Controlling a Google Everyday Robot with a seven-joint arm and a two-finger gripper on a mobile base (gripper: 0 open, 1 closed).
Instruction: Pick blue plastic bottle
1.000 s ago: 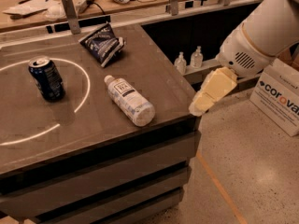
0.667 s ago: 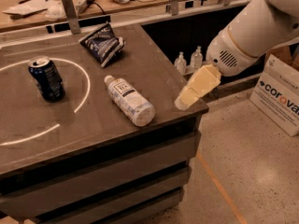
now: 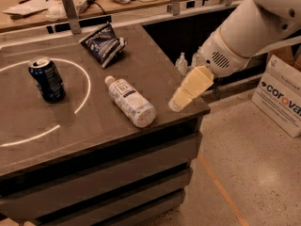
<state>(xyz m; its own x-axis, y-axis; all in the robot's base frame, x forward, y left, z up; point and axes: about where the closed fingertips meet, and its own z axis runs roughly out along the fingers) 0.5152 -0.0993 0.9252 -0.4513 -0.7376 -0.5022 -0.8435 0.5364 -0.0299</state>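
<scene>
Clear blue plastic bottle [image 3: 130, 101] lying diagonal, cap [image 3: 109, 80] far-left; tool [image 3: 181, 98] near, right.

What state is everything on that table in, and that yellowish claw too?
blue plastic bottle: lying on its side, cap on, unheld.
soda can: upright inside the white ring.
snack bag: lying crumpled near the back edge.
gripper: over the right corner of the table, beside the bottle, holding nothing.

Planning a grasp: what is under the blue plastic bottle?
The blue plastic bottle lies on its side on the dark table top; the contact strip beneath it is covered. The gripper is beside it, at the table's edge, not touching it.
</scene>
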